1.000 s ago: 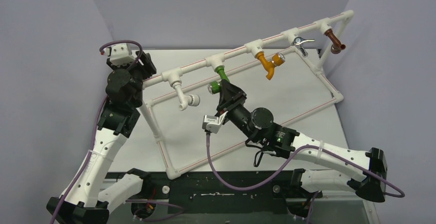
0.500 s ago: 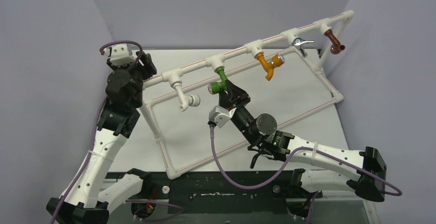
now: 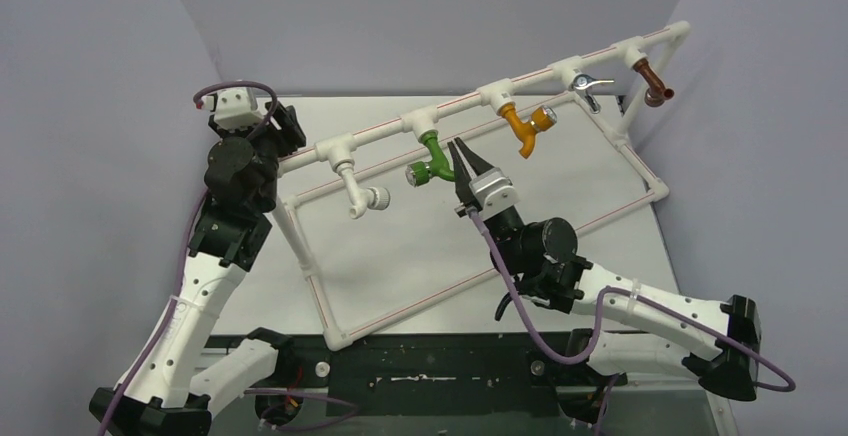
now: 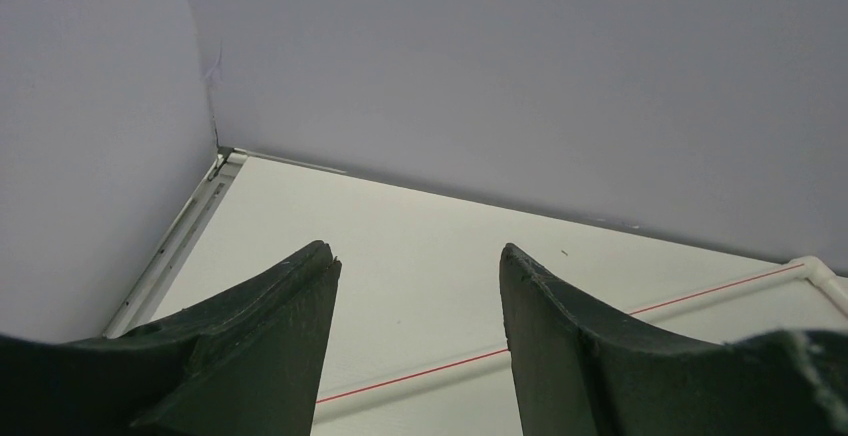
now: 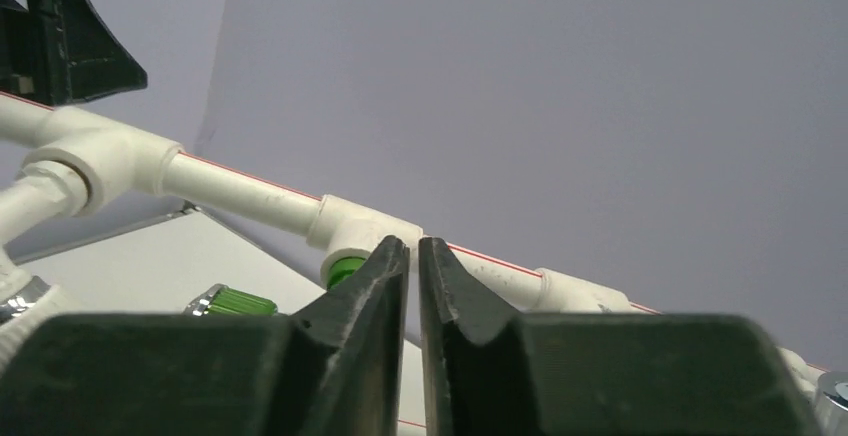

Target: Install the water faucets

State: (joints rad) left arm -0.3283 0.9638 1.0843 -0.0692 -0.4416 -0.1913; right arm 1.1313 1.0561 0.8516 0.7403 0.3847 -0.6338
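The green tap (image 3: 432, 155) hangs from a white tee (image 3: 420, 121) on the upper pipe, its knob (image 3: 417, 173) pointing left. My right gripper (image 3: 459, 148) stands just right of the tap, its fingers pressed almost together with nothing between them. In the right wrist view the gripper (image 5: 413, 246) points at the tee, with the tap's green neck (image 5: 343, 269) and knob (image 5: 232, 303) to its left. My left gripper (image 3: 287, 128) is at the pipe's left end. In the left wrist view it (image 4: 415, 256) is open and empty over the pipe (image 4: 700, 306).
A white PVC pipe frame (image 3: 640, 171) lies on the table. On its raised pipe hang a white tap (image 3: 356, 188), an orange-yellow tap (image 3: 522, 126), a silver lever valve (image 3: 585, 83) and a brown tap (image 3: 652, 81). Grey walls stand close on three sides.
My right gripper has come off the green tap, turned over at the wrist and shifted to the tap's right side. The tap stays in its tee. The left arm has not moved.
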